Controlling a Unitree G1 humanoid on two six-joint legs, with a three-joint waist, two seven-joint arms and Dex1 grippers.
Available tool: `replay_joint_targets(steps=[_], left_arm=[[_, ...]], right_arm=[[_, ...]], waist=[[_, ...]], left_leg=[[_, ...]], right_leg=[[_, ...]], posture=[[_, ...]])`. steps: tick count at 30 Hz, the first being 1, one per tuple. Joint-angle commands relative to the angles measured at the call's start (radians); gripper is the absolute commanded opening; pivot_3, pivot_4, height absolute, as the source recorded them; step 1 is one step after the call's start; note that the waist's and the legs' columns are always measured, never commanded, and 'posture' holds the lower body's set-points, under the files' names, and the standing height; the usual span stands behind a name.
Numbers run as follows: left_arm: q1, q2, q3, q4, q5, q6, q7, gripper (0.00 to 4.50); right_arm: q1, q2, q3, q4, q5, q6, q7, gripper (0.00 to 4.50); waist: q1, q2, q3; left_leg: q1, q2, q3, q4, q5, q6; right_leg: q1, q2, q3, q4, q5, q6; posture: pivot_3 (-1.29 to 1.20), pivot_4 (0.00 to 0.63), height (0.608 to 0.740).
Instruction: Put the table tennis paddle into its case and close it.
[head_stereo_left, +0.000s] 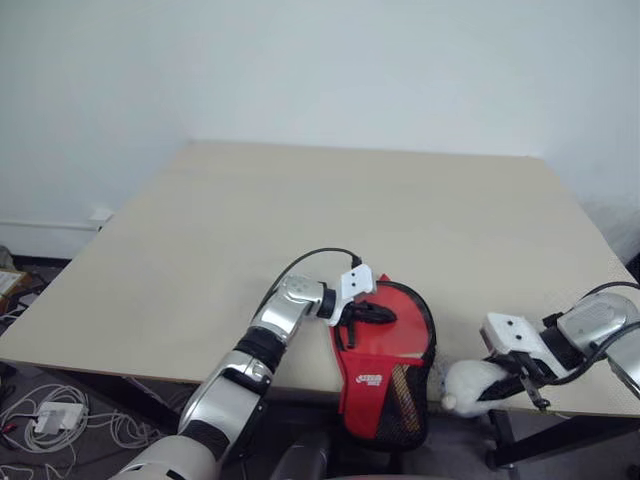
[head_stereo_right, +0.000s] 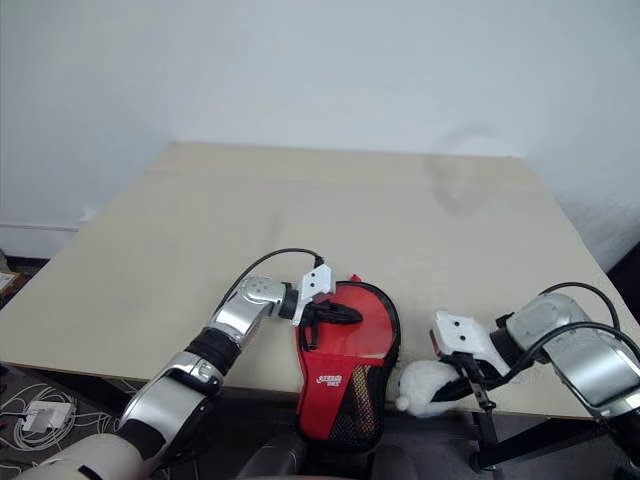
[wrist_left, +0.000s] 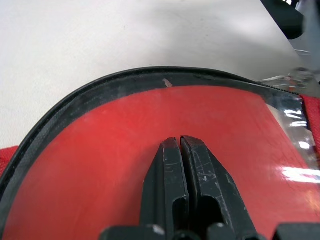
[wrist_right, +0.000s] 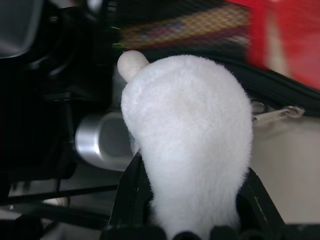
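The case (head_stereo_left: 385, 385), red and black fabric with a white logo and a mesh panel, lies at the table's front edge and hangs partly over it. Inside its black rim (wrist_left: 100, 87) shows a smooth red face (wrist_left: 150, 130), which looks like the table tennis paddle's. The handle shows through the mesh. My left gripper (head_stereo_left: 365, 313) is shut and empty, its tips (wrist_left: 180, 142) resting on that red face. To the right of the case, at the table's edge, my right gripper (head_stereo_left: 510, 385) is shut on a white plush toy (wrist_right: 190, 130), a finger (wrist_right: 130, 185) on each side.
The beige table (head_stereo_left: 300, 220) stretches wide behind the case, up to a white wall. A metal zipper pull (wrist_right: 280, 114) lies by the case's rim, near the plush toy. Cables and a power strip (head_stereo_left: 45, 415) lie on the floor at the left.
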Motion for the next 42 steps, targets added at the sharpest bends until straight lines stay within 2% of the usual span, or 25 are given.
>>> replay_joint_targets(steps=[1, 12, 20, 24, 27, 31, 34, 35, 38, 40, 42], left_arm=[[0.055, 0.033, -0.049, 0.015, 0.043, 0.063, -0.023, 0.00], [0.050, 0.018, -0.057, -0.015, 0.043, 0.101, -0.037, 0.00], [0.036, 0.002, -0.055, 0.000, 0.044, 0.102, -0.029, 0.00], [0.024, -0.003, -0.049, 0.021, 0.046, 0.092, -0.020, 0.00], [0.017, -0.004, -0.046, 0.035, 0.047, 0.081, -0.014, 0.00], [-0.008, -0.007, -0.034, 0.079, 0.051, 0.050, 0.010, 0.00], [-0.028, -0.010, -0.019, 0.110, 0.047, 0.027, 0.034, 0.00], [-0.034, -0.009, -0.014, 0.117, 0.045, 0.020, 0.041, 0.00], [-0.047, -0.005, 0.012, 0.128, 0.031, 0.002, 0.066, 0.00], [-0.047, 0.003, 0.025, 0.124, 0.023, -0.010, 0.075, 0.00], [-0.035, 0.020, 0.042, 0.094, 0.014, -0.016, 0.083, 0.00]], right_arm=[[0.047, -0.038, -0.047, -0.111, 0.058, -0.003, 0.019, 0.92], [0.337, -0.144, -0.098, -0.319, 0.046, -0.168, 0.028, 0.92], [0.312, -0.107, -0.069, -0.431, 0.093, -0.142, -0.030, 0.92], [0.273, -0.100, -0.068, -0.398, 0.089, -0.132, -0.040, 0.92], [0.228, -0.109, -0.079, -0.349, 0.098, -0.121, -0.027, 1.76], [0.154, -0.160, -0.145, -0.262, 0.170, -0.115, 0.069, 3.17], [0.028, -0.160, -0.168, -0.174, 0.233, -0.079, 0.112, 4.30], [-0.035, -0.148, -0.167, -0.138, 0.256, -0.056, 0.119, 4.46], [-0.301, -0.039, -0.122, 0.043, 0.264, 0.030, 0.076, 4.46], [-0.440, 0.053, -0.090, 0.169, 0.232, 0.078, 0.014, 4.46], [-0.542, 0.169, -0.064, 0.308, 0.164, 0.104, -0.114, 4.46]], waist=[[0.000, 0.000, 0.000], [0.003, -0.001, -0.001], [0.005, -0.001, 0.000], [0.005, -0.001, 0.000], [0.004, -0.001, 0.000], [0.004, -0.001, 0.000], [0.001, 0.000, 0.000], [0.001, 0.000, 0.000], [-0.004, 0.000, 0.001], [-0.012, 0.001, 0.000], [-0.015, -0.002, 0.000]], left_leg=[[0.000, 0.000, 0.000, 0.000, 0.000, 0.000], [-0.001, 0.000, 0.002, 0.001, -0.005, 0.004], [-0.001, -0.001, 0.003, 0.006, -0.010, 0.008], [0.000, -0.001, 0.002, 0.007, -0.010, 0.008], [0.001, -0.001, 0.002, 0.008, -0.010, 0.008], [0.001, 0.000, 0.003, 0.008, -0.011, 0.008], [0.001, 0.000, 0.003, 0.008, -0.011, 0.008], [0.001, 0.000, 0.003, 0.008, -0.011, 0.008], [0.001, 0.001, 0.003, 0.008, -0.011, 0.008], [0.002, 0.001, 0.002, 0.008, -0.011, 0.008], [0.001, 0.001, 0.001, 0.007, -0.011, 0.008]], right_leg=[[0.000, 0.000, 0.000, 0.000, 0.000, 0.000], [0.005, -0.012, -0.009, -0.010, 0.002, 0.004], [0.009, -0.013, -0.010, -0.013, 0.001, 0.008], [0.010, -0.014, -0.011, -0.014, 0.001, 0.008], [0.013, -0.014, -0.011, -0.014, 0.002, 0.009], [0.015, -0.016, -0.013, -0.014, 0.002, 0.009], [0.015, -0.016, -0.015, -0.013, 0.002, 0.009], [0.015, -0.017, -0.015, -0.013, 0.002, 0.009], [0.014, -0.018, -0.017, -0.013, 0.002, 0.009], [0.014, -0.020, -0.023, -0.013, 0.002, 0.009], [0.013, -0.022, -0.026, -0.013, 0.003, 0.010]], posture=[[0.00, 0.000, 0.707], [0.00, 0.000, 0.707], [0.00, 0.000, 0.707], [0.00, 0.000, 0.707], [0.00, 0.000, 0.707], [0.00, 0.000, 0.707], [0.00, 0.000, 0.707], [0.00, 0.000, 0.707], [0.00, 0.000, 0.707], [0.00, 0.000, 0.707], [0.00, 0.000, 0.707]])
